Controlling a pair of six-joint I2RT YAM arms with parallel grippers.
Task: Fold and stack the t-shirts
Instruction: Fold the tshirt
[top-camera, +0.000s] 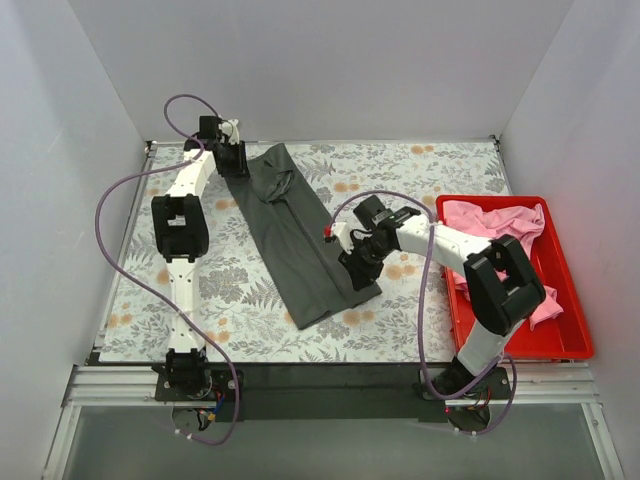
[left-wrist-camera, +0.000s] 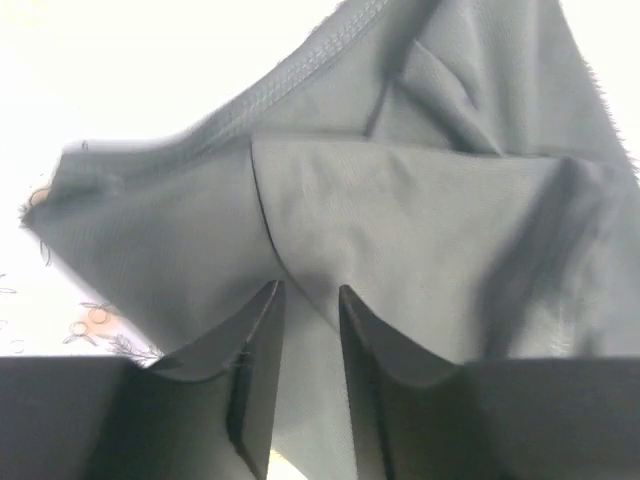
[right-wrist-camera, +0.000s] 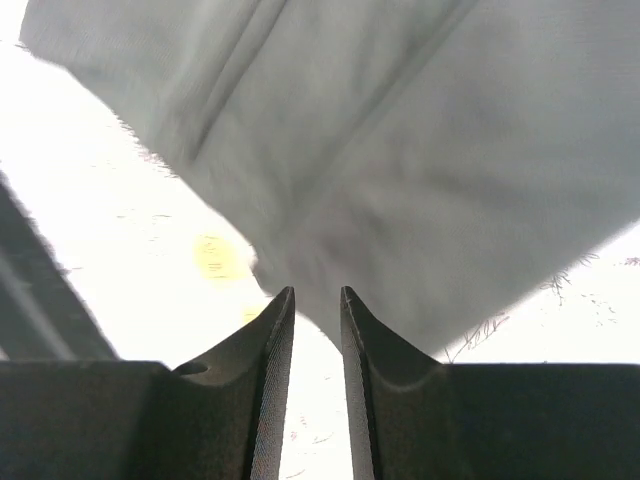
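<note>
Left tool (left-wrist-camera: 310, 288) part open over one grey t-shirt (top-camera: 300, 235); right tool (right-wrist-camera: 316, 290) at its corner, part open; pink heap (top-camera: 490, 220) in one tray (top-camera: 545, 342)

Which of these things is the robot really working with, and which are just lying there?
For the job: dark grey t-shirt; pink t-shirts.
Just lying about: red tray, which holds the pink ones; floral table cloth under everything.

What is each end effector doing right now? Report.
Left end effector: opening over the grey t-shirt.
Right end effector: part open at the same t-shirt's corner.
</note>
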